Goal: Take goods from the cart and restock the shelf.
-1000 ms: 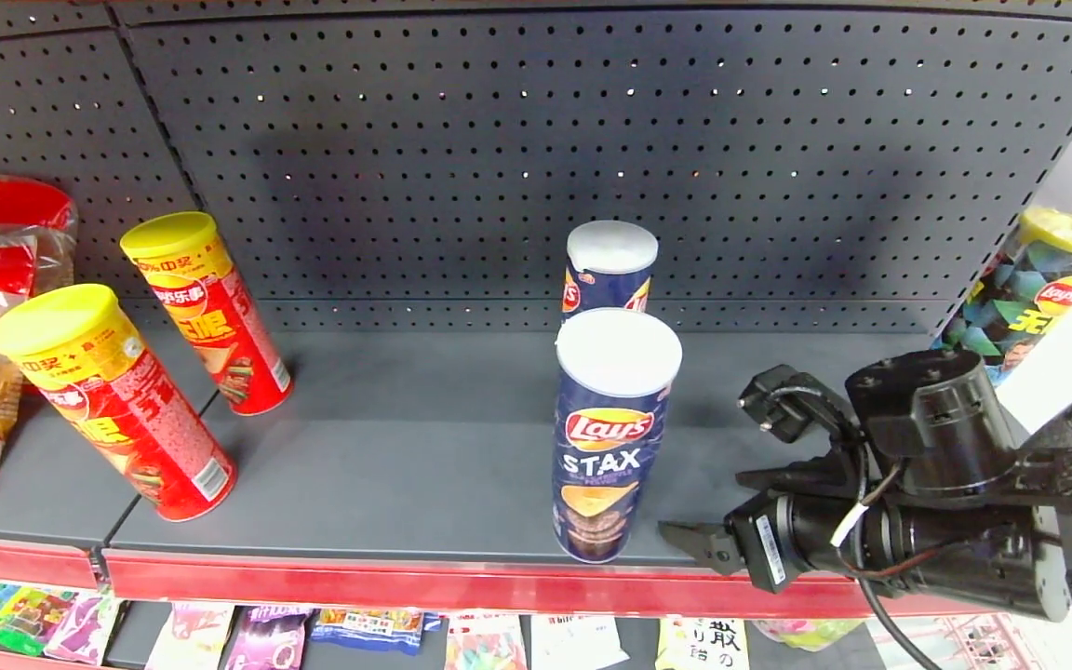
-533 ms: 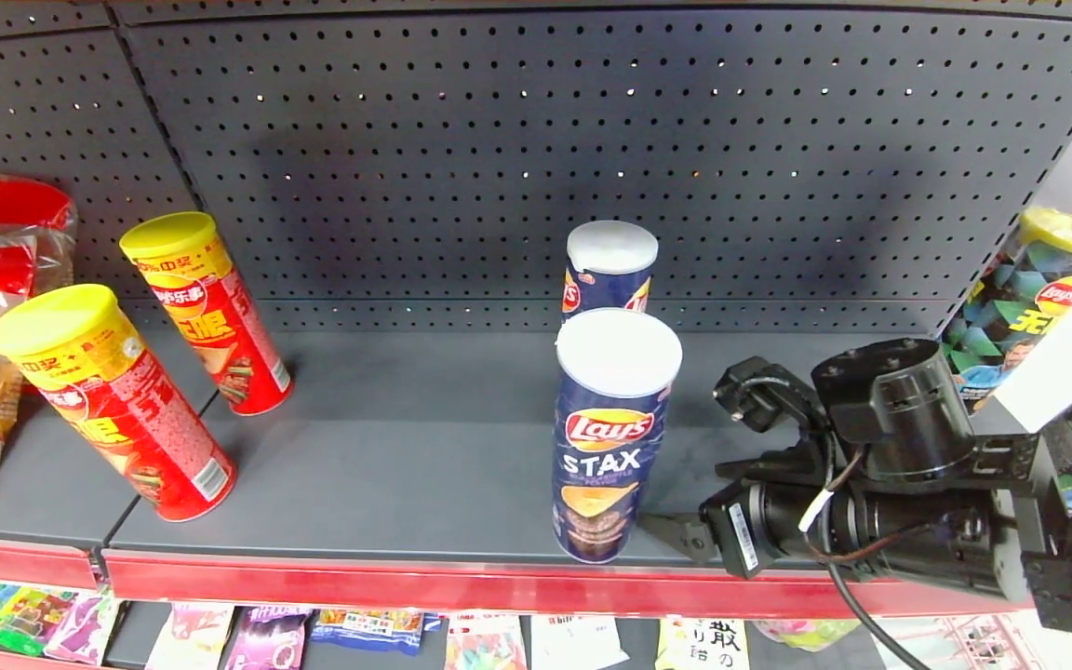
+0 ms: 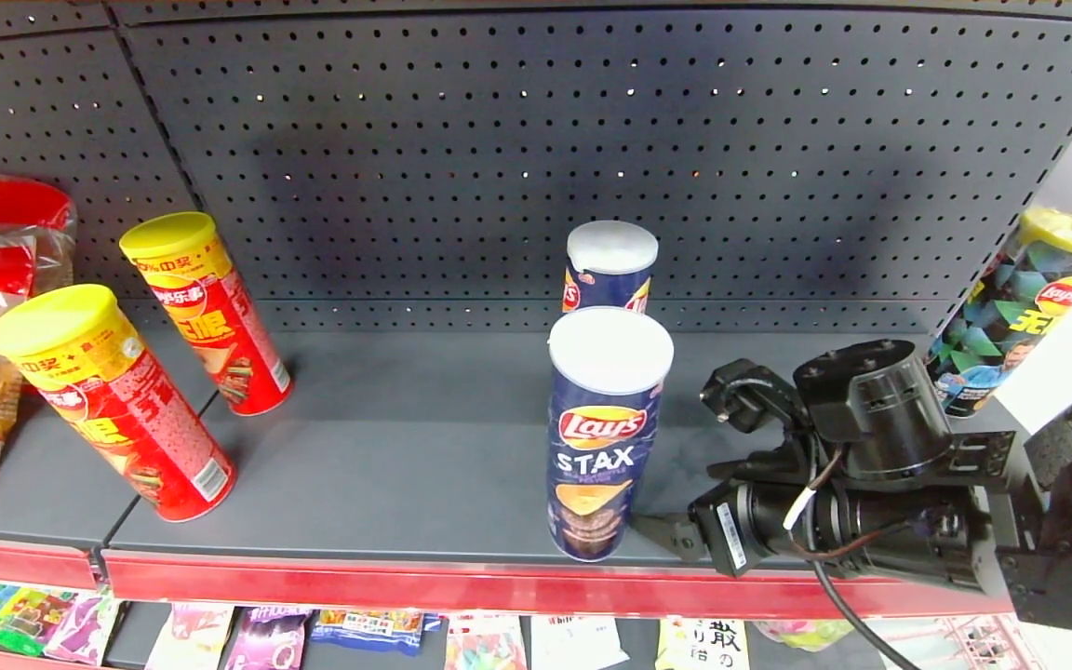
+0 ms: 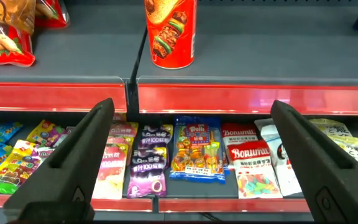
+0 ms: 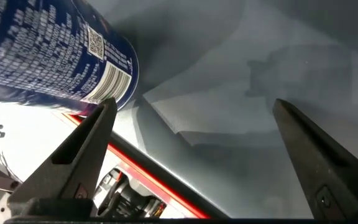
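front can [image 3: 606,437]: we see it standing on the shelf [image 3: 387,465] at the front lip. Its long axis runs straight up and down, with the white lid on top and the label facing out from the shelf.
right gripper [image 5: 191,109]: it sits low on the right of the front can, level with the can's foot. Its fingers are spread wide and hold nothing. One finger [image 3: 657,532] reaches the can's base, and we cannot tell whether it touches.
left gripper [image 4: 191,106]: it is below the front can's tier and off to the can's left. Its fingers are also spread wide and hold nothing.
rear can [image 3: 610,265]: this one is directly behind the front can, standing with its lid up.
red cans [image 3: 108,400] [image 3: 206,312]: we count two, both yellow-lidded, well to the left of the front can.
far can [image 3: 1020,307]: this yellow-lidded can is well to the right of the front can.
sweets [image 4: 197,152]: these bags lie on the tier beneath the front can's tier.
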Tool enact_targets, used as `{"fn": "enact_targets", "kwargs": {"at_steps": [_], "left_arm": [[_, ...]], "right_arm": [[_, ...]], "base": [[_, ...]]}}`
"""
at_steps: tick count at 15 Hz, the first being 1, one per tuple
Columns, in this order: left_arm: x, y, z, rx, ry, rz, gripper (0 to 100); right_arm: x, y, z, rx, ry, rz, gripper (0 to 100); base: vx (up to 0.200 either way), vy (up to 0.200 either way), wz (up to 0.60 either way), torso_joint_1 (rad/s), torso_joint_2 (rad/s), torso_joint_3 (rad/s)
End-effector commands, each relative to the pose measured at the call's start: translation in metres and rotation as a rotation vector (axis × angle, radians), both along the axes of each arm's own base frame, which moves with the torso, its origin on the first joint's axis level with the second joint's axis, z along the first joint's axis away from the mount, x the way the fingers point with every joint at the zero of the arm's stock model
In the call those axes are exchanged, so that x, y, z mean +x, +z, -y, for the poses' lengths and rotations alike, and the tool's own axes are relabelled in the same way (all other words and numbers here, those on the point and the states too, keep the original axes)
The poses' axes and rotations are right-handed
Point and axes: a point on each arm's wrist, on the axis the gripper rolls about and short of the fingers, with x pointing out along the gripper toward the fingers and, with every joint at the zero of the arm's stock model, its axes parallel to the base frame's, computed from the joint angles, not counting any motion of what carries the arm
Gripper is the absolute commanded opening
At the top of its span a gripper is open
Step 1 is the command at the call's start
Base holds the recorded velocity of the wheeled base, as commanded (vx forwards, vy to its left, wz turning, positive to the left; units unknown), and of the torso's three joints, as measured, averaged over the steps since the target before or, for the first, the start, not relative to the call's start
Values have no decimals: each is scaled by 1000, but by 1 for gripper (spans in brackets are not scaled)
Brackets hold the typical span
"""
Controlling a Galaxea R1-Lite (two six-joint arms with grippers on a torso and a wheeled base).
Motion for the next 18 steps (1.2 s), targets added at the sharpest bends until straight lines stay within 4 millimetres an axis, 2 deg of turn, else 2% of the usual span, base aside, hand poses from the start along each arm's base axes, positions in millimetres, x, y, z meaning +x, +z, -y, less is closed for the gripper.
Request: {"fn": "enact_targets", "kwargs": {"at_steps": [1, 7, 9, 13, 16, 18], "left_arm": [[0, 0, 0, 0, 0, -1, 100], [0, 0, 0, 0, 0, -1, 100], [0, 0, 0, 0, 0, -1, 100], [0, 0, 0, 0, 0, -1, 100], [0, 0, 0, 0, 0, -1, 100], [0, 0, 0, 0, 0, -1, 100]], "right_arm": [[1, 0, -1, 1, -1, 1, 100], [-1, 1, 2, 1, -6, 3, 100], [-13, 7, 13, 7, -19, 24, 100], [-91, 25, 81, 79, -23, 167, 100], [-149, 10, 141, 95, -12, 377, 100], [-182, -6, 159, 100, -74, 483, 100]], "base": [[0, 0, 0, 0, 0, 0], [0, 0, 0, 0, 0, 0], [0, 0, 0, 0, 0, 0], [0, 0, 0, 0, 0, 0], [0, 0, 0, 0, 0, 0], [0, 0, 0, 0, 0, 0]]}}
